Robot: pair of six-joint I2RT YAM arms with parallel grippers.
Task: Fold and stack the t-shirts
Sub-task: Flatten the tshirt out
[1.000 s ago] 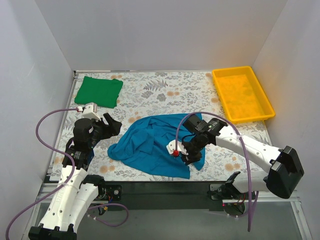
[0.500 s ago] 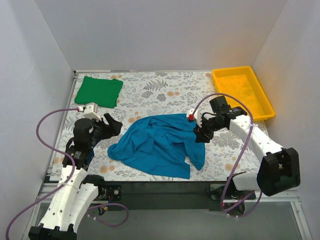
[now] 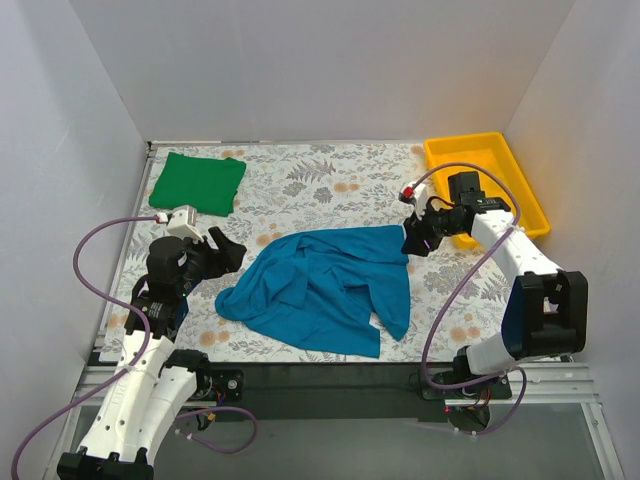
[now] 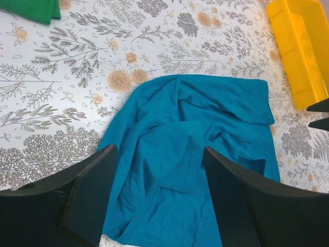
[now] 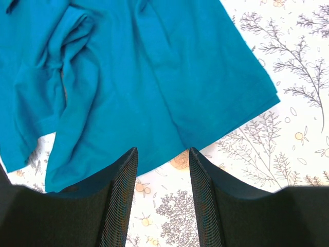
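Teal t-shirt lay on the table, pulled flatter than before; the right gripper had let go, half open and empty; the left gripper hung wide, empty; folding came next.

A yellow plastic tray sits at the far right corner of the floral-patterned table, enclosed by white walls.

In the left wrist view, only a corner of the green shirt shows. The yellow tray runs off the right edge. The left pincer hides the teal shirt's near hem behind its fingers. The right wrist view crops that shirt at top and left.
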